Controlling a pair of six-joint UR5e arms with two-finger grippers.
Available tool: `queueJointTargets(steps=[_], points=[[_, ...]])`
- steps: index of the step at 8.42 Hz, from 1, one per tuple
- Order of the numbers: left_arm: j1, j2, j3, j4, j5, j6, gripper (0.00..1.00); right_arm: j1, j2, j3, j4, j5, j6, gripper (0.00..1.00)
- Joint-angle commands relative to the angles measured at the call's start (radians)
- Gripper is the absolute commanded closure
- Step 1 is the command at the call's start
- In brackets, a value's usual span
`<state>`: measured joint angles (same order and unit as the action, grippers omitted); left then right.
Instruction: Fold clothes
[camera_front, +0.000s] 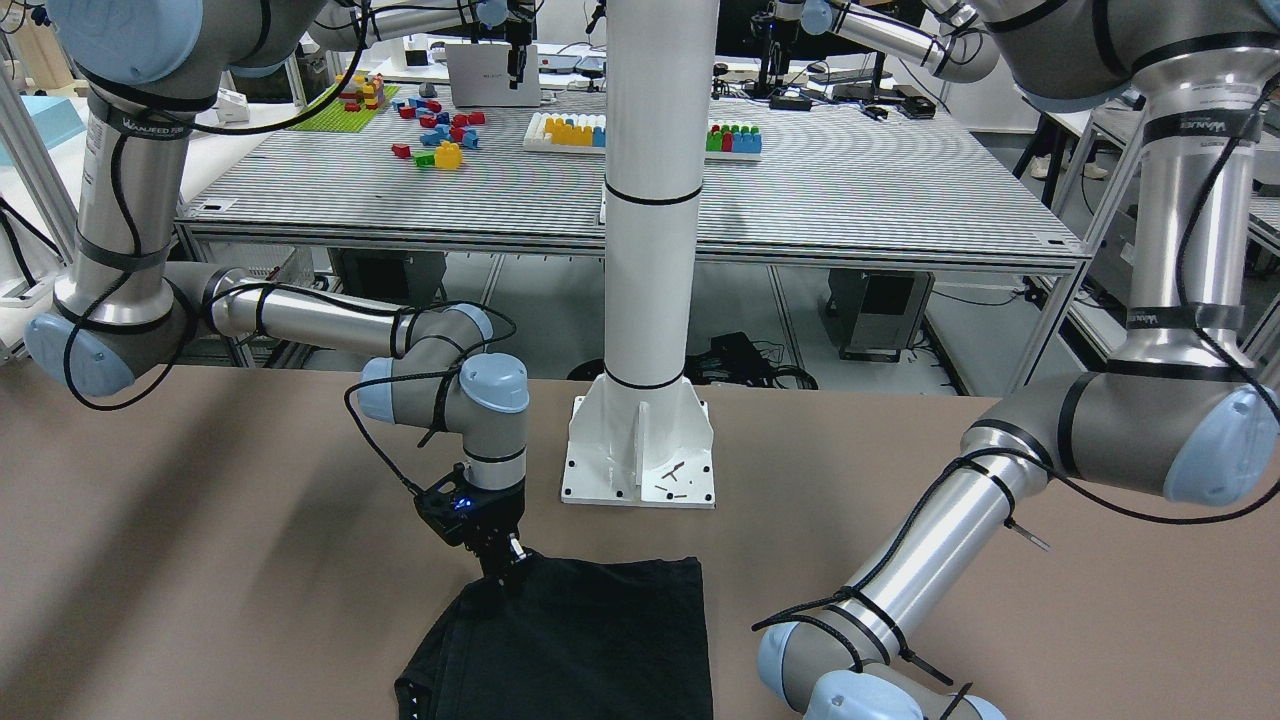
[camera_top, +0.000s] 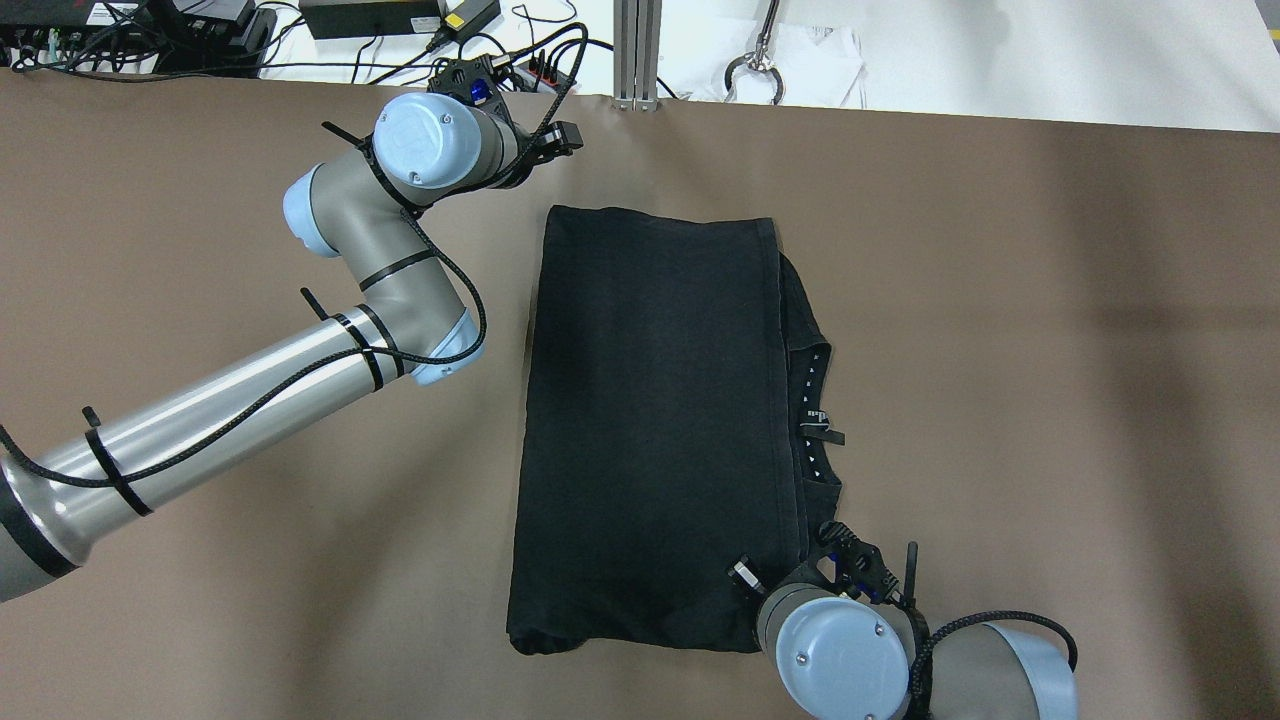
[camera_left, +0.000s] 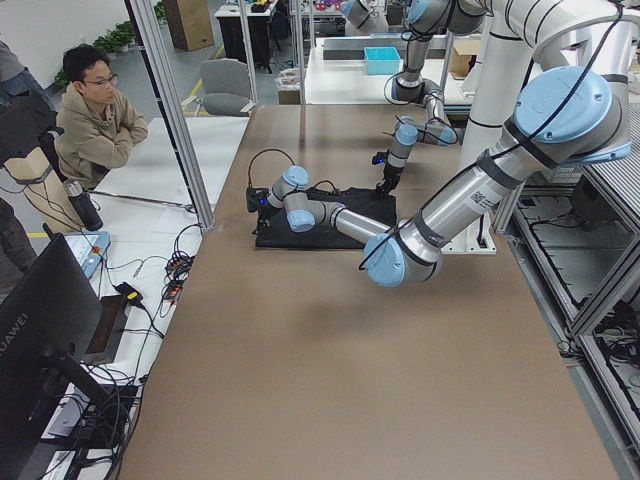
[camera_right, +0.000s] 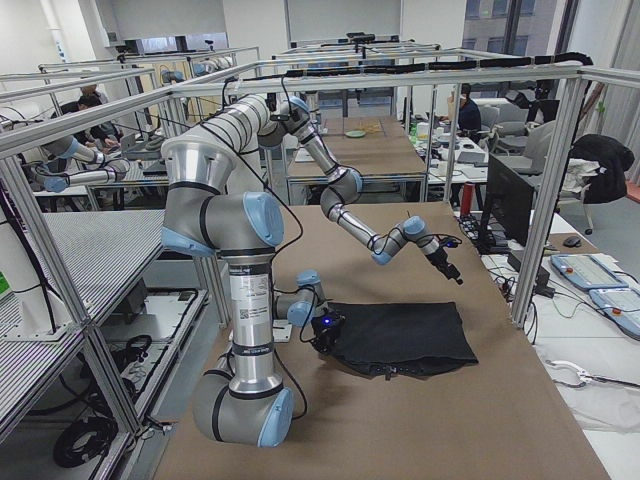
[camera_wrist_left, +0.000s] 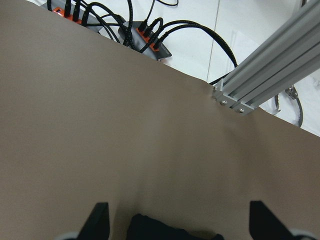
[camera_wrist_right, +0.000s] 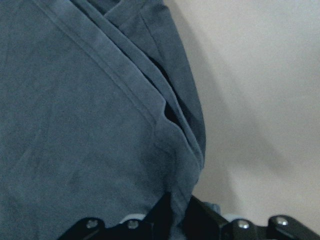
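Note:
A black garment (camera_top: 650, 420) lies folded in a long rectangle on the brown table (camera_top: 1050, 350); its collar with a label (camera_top: 815, 420) sticks out along the right edge. My right gripper (camera_front: 500, 582) is at the garment's near right corner. In the right wrist view the gripper (camera_wrist_right: 175, 220) is shut on a pinch of the fabric (camera_wrist_right: 90, 125). My left gripper (camera_wrist_left: 180, 225) is open and empty, held just beyond the garment's far left corner (camera_wrist_left: 160, 231). In the overhead view the left gripper (camera_top: 562, 138) is above bare table.
The white pillar base (camera_front: 640, 450) stands on the table's robot side, close to the garment. An aluminium post (camera_top: 635, 50) and cables (camera_top: 400, 30) sit at the far edge. A seated person (camera_left: 95, 125) watches from beyond the table.

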<state>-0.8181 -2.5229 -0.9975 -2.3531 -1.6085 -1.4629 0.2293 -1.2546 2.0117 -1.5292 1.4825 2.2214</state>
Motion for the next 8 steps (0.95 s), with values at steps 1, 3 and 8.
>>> queueJointTargets(steps=[1,3,8], points=[[0.078,0.138,-0.288,0.143,-0.010,-0.175,0.00,-0.011,-0.003,0.053,0.000,0.002,0.009,0.95],[0.201,0.386,-0.642,0.190,0.002,-0.317,0.00,-0.025,-0.006,0.055,0.003,0.001,0.009,0.95],[0.636,0.696,-0.928,0.195,0.255,-0.525,0.11,-0.038,-0.006,0.058,0.006,0.001,0.009,0.94]])
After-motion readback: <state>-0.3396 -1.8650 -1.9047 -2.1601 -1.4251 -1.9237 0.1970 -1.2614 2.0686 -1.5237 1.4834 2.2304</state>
